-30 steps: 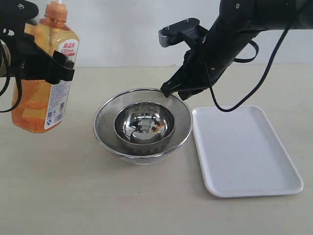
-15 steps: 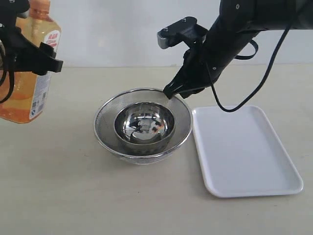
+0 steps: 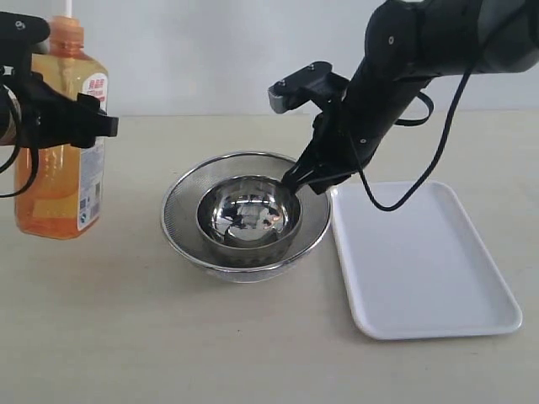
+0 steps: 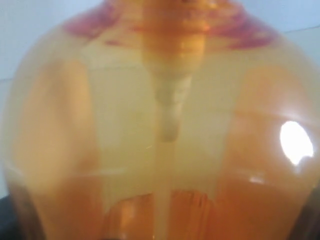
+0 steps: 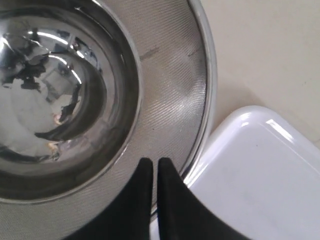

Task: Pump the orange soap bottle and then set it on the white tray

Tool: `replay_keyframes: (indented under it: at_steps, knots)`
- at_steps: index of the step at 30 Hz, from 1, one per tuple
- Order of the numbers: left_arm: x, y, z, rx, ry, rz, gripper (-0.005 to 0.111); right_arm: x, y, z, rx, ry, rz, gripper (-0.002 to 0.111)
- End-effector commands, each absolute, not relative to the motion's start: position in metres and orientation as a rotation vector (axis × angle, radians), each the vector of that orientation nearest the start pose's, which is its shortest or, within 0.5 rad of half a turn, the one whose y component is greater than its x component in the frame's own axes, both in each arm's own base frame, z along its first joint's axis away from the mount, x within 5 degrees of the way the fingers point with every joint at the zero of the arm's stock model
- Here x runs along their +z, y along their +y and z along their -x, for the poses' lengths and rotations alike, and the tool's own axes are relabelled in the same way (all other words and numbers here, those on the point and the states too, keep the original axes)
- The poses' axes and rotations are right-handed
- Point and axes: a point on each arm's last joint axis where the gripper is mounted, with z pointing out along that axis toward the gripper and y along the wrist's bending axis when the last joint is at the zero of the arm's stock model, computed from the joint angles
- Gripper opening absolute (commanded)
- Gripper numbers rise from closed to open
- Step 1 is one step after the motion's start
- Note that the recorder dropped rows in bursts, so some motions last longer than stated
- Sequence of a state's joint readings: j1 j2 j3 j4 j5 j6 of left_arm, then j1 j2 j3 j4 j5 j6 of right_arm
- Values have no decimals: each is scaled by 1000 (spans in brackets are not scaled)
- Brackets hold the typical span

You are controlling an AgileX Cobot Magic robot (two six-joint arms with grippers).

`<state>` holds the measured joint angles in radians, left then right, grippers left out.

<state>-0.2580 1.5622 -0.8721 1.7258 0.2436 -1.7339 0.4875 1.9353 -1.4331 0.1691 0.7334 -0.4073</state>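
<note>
The orange soap bottle (image 3: 59, 189) stands upright at the far left, its top cut off by the picture's upper edge. My left gripper (image 3: 72, 126) is shut on its upper body, black fingers (image 3: 97, 126) wrapped across the label. Whether the base touches the table I cannot tell. The bottle (image 4: 165, 125) fills the whole left wrist view, hiding the jaws. The white tray (image 3: 421, 261) lies empty at the right. My right gripper (image 3: 301, 181) hangs shut and empty over the strainer's right rim, next to the tray's (image 5: 260, 175) far left corner; its tips (image 5: 155, 164) are together.
A steel mesh strainer (image 3: 181, 189) sits in the middle of the table with a round steel bowl (image 3: 248, 215) inside it, between the bottle and the tray. The right arm's cable (image 3: 438, 160) loops above the tray's far edge.
The bottle was tilted and raised, swung left, and now stands upright and lower. My right gripper has dropped a little, closer to the strainer's rim.
</note>
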Motion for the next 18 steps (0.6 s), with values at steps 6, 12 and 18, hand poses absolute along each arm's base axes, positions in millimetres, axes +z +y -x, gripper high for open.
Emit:
replay_keyframes:
  at_steps: [6, 12, 18]
  knots:
    - [221, -84, -326, 33, 2153, -221, 5, 207, 204, -360, 221, 2515, 1070, 0]
    - [220, -95, -324, 42, 2146, -254, 5, 206, 205, -360, 245, 2516, 1062, 0]
    - [220, -96, -324, 53, 2142, -254, 5, 201, 206, -361, 254, 2530, 1058, 0]
